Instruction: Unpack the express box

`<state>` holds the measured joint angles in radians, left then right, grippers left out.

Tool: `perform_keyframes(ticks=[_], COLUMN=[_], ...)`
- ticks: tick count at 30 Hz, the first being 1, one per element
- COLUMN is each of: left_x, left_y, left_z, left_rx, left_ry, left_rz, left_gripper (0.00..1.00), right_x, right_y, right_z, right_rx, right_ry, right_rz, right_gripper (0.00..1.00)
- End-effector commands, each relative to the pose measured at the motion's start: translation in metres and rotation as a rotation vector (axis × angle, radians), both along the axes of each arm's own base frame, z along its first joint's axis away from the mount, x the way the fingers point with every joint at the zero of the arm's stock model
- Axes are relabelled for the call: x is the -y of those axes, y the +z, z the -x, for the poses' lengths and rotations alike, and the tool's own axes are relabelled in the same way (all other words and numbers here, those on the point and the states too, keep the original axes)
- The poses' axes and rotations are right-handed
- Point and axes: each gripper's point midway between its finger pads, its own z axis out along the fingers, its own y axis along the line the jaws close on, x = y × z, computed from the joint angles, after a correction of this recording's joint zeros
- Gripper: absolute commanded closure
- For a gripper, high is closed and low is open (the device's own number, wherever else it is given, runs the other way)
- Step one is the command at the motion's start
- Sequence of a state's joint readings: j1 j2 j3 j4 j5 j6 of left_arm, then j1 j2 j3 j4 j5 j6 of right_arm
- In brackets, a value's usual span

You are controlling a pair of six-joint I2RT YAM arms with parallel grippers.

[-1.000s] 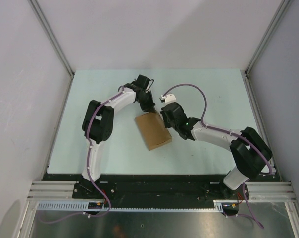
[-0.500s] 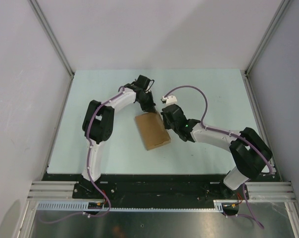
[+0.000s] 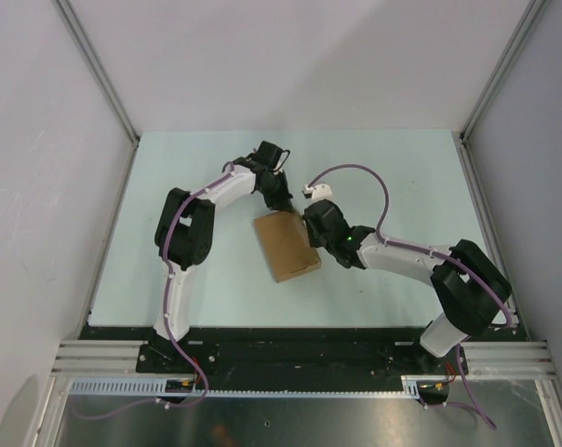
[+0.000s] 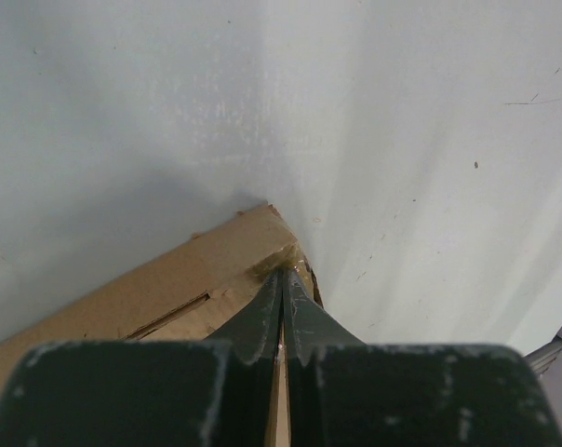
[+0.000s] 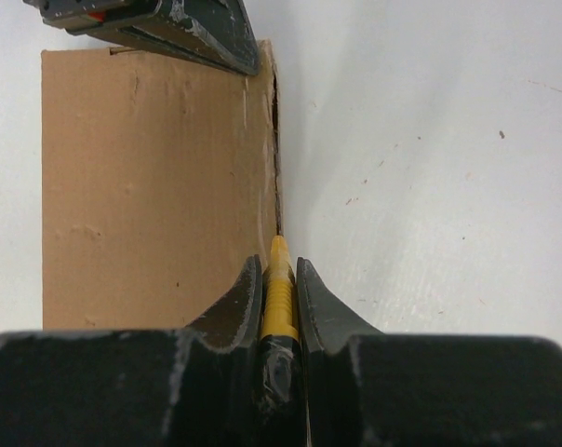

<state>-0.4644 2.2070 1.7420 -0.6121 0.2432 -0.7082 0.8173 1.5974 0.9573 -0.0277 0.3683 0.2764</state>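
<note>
The express box (image 3: 286, 247) is a flat brown cardboard box lying closed in the middle of the table. My left gripper (image 3: 284, 207) is shut, its tips pressed on the box's far right corner (image 4: 283, 272); the box (image 4: 151, 289) fills the lower left of that view. My right gripper (image 3: 313, 242) is shut on a yellow-black utility knife (image 5: 279, 289). The knife's tip sits in the dark slit along the right edge of the box (image 5: 151, 186). The gripper (image 5: 279, 265) is beside that edge. The left gripper's fingers (image 5: 197, 33) show at the box's far end.
The pale green table (image 3: 197, 158) is walled by white panels, with aluminium posts at the far left (image 3: 95, 70) and far right (image 3: 509, 70). A black rail (image 3: 290, 340) runs along the near edge by the arm bases.
My right gripper with the knife has slid a little along the box's right edge toward the near side. The left gripper and the box have stayed in place.
</note>
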Motion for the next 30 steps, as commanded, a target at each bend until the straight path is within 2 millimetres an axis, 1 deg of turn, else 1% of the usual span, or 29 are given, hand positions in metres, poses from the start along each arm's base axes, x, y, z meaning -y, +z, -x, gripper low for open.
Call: perform_keyframes(ticks=[1, 3, 6, 11, 19, 26, 30], left_x=[-0.03, -0.031, -0.031, -0.031, -0.031, -0.031, -0.032], left_y=[-0.052, -0.053, -0.053, -0.054, -0.053, -0.056, -0.056], left_z=[0.019, 0.019, 0.019, 0.019, 0.018, 0.02, 0.019], left_rx=[-0.101, -0.1, -0.1, -0.103, -0.101, -0.108, -0.108], left_ry=[0.026, 0.027, 0.029, 0.032, 0.036, 0.035, 0.035], left_rz=[-0.16, -0.162, -0.163, -0.164, -0.164, -0.166, -0.165], left_gripper=[0.96, 0.96, 0.96, 0.96, 0.96, 0.96, 0.96], right_x=[0.023, 0.025, 0.028, 0.028, 0.034, 0.038, 0.043], right_y=[-0.012, -0.014, -0.008, -0.007, -0.017, -0.018, -0.019], right_z=[0.026, 0.033, 0.039, 0.05, 0.075, 0.081, 0.088], right_rx=[-0.084, -0.1, -0.111, -0.145, -0.21, -0.224, -0.23], right_ry=[0.029, 0.031, 0.029, 0.034, 0.052, 0.046, 0.038], right_rz=[0.112, 0.114, 0.102, 0.092, 0.12, 0.118, 0.121], right_gripper=[1.0, 1.0, 1.0, 1.0, 1.0, 1.0, 1.0])
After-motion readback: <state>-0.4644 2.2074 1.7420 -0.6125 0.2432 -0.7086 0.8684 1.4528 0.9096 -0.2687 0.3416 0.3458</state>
